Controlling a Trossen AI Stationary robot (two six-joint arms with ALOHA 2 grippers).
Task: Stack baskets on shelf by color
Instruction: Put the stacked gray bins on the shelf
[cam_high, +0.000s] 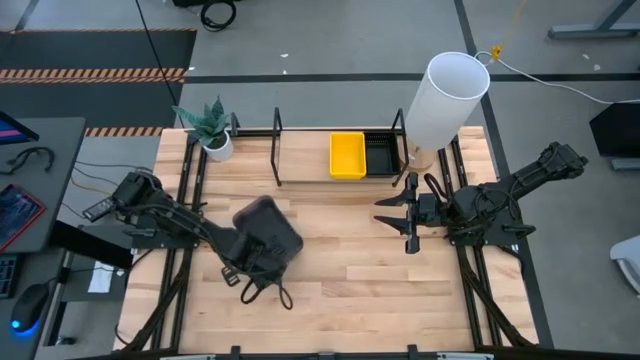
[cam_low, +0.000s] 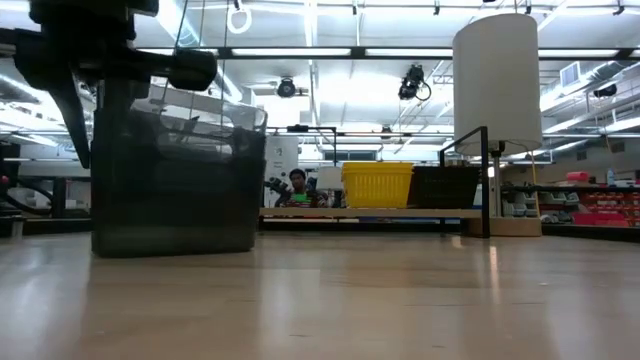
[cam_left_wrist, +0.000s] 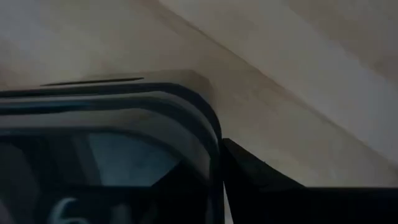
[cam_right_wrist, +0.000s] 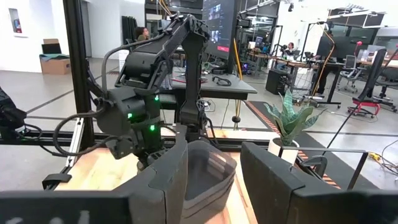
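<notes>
Grey basket (cam_high: 268, 228) in left end effector (cam_high: 246, 262)

I cannot read any words or signs here, only a number 6. The screen (cam_right_wrist: 217, 28) far behind the surface glows with small marks, but they are too tiny for me to read.

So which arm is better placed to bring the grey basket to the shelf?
Left. The left gripper is already at the grey basket, apparently gripping its rim. The right gripper hangs open and empty, apart from it, near the shelf.
</notes>
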